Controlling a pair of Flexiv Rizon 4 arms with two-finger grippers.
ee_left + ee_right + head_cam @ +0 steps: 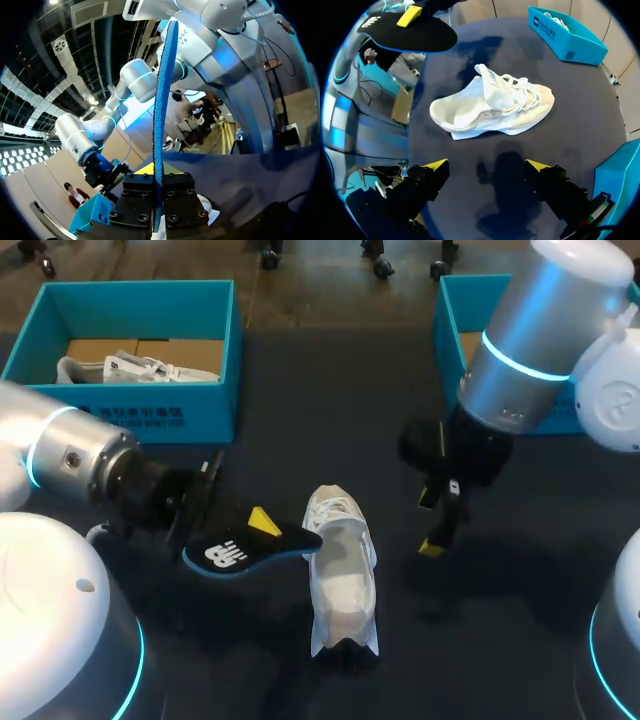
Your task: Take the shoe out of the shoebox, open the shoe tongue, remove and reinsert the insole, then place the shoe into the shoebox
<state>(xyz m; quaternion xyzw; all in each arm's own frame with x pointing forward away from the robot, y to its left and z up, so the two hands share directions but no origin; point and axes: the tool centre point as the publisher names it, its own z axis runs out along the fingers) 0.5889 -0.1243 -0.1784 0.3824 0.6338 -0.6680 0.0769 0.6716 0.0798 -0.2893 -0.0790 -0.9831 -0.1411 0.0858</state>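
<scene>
I count two teal shoeboxes, the far-left shoebox (150, 412) (holding one boxed sneaker (135, 368)) and the far-right shoebox (450, 315). A second white sneaker (342, 575) lies mid-table. My left gripper (158, 192) pinches the single insole (250, 545) just left of it. My right gripper (487, 167) hangs spread to its right.

On our left gripper (262, 523) a yellow tip shows bright against the black insole (245, 550) it clamps, which has a white emblem and a blue edge. Beside it, the shoe (342, 575) is white, laces too, with a beige toe. Our right gripper (487, 167) has black fingers with yellow tips, above the dark navy table (300, 390). Beyond our left gripper, the shoebox (150, 412) is teal with dark print and cardboard brown inside.
</scene>
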